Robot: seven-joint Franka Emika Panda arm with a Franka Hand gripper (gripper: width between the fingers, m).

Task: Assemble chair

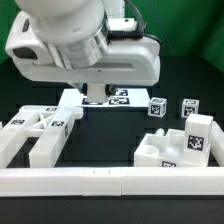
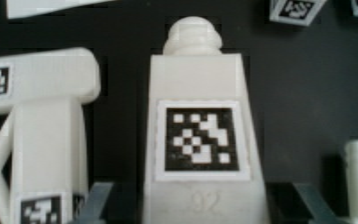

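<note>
Chair leg bar point(image 2: 201, 120) sits clamped between my gripper point(image 2: 197, 196) jaws — held lengthwise, peg end pointing away, prob. for insertion.

On the table point(image 1: 190, 80), a chair frame piece point(image 1: 35, 135) lies at the exterior view's left and a blocky seat part point(image 1: 180, 148) at its right, well apart. A border rail point(image 1: 110, 182) runs before both. The marker board point(image 1: 120, 98) lies behind them, with two small tagged parts point(image 1: 158, 107) just to its right.
</note>
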